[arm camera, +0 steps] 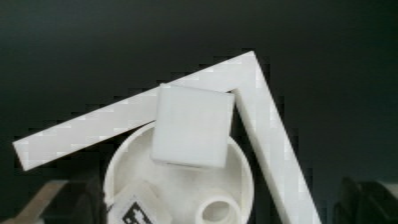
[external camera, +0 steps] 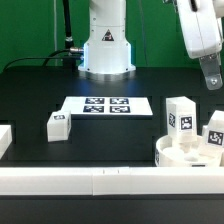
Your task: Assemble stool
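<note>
Item: stool seat (external camera: pixel 166 155) — you'll find it at 4 o'clock from the marker board (external camera: pixel 105 105), with one leg (external camera: pixel 180 115) upright and one leaning on it. A third leg (external camera: pixel 58 125) lies at 8 o'clock. The gripper (external camera: pixel 211 82) hangs at the seat's 1 o'clock — fingers parted, holding nothing.

Ext. cam sat low, just outside near rail (external camera: pixel 100 181), faced across table (external camera: pixel 40 100) twd arm base (external camera: pixel 106 52), mid-range. Wrist cam looked down, v. close. Both caught seat (external camera: pixel 178 155) w/ upright leg (external camera: pixel 179 118).
</note>
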Controlling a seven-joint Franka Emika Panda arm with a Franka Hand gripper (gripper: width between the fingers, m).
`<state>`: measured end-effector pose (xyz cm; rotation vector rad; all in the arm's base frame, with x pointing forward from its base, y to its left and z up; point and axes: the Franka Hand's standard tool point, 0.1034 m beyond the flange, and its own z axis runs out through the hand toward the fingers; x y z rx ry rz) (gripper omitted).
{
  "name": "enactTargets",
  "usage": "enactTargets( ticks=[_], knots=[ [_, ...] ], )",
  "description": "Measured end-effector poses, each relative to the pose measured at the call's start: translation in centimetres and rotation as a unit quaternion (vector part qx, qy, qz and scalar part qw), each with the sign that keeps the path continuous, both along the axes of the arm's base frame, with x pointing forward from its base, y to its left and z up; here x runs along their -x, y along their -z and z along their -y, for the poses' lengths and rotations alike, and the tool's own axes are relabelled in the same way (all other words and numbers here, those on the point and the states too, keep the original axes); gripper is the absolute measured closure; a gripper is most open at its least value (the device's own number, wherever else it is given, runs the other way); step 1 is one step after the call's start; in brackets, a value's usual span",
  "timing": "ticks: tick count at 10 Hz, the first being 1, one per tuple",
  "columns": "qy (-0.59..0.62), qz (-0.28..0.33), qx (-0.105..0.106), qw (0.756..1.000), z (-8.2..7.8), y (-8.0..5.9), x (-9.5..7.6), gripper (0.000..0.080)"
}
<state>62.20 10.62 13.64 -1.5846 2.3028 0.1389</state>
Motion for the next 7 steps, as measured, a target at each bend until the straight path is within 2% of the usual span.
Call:
enactTargets(
  ticks=[2,3,4,5,6,7],
  knots=[
    [-0.009,0.002,0.002,1.0,0.1,0.1,0.0,0.0151],
    [-0.061,0.012,0.016,0.998,0.9,0.3,0.3,0.0151],
    [-0.117,0.025,0.033,0.992,2.7,0.3,0.8,0.0151],
    [-0.169,0.038,0.053,0.984,5.3,0.4,1.5,0.0151],
    [-0.201,0.047,0.068,0.976,7.9,0.6,1.7,0.0151],
    [-0.216,0.05,0.078,0.972,9.8,0.9,1.7,0.0151]
  ],
)
